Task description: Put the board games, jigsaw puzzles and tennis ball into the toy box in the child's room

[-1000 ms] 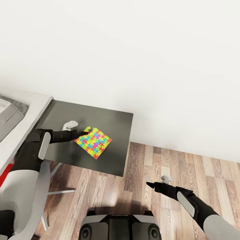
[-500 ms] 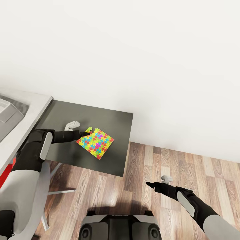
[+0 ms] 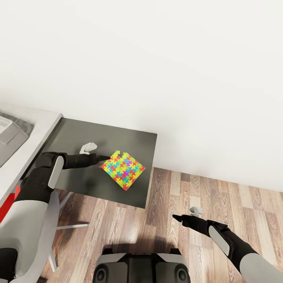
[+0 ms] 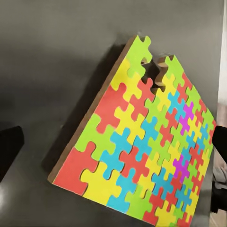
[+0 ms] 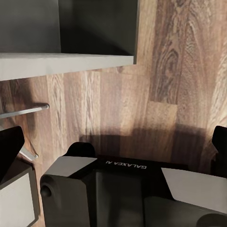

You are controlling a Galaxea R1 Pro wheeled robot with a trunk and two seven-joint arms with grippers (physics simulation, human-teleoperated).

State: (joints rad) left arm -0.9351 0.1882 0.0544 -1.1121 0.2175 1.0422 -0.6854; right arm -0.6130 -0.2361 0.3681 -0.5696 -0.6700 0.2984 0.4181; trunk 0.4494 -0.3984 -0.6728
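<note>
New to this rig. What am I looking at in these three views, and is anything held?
A simulated two-armed wheeled robot. The head camera looks down over both arms; the other two pictures come from cameras by each gripper. A jigsaw puzzle lies flat on the dark cabinet top. The left gripper sits at the puzzle's edge, touching or nearly so; whether it grips is unclear. Its wrist camera sees the puzzle close up. The right gripper hangs over the wood floor, holding nothing; its jaws stand apart in its wrist view.

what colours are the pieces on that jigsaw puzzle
Jigsaw puzzle: yellow, lime green, red, light blue, a few magenta. Clearest in the left wrist view.
</note>
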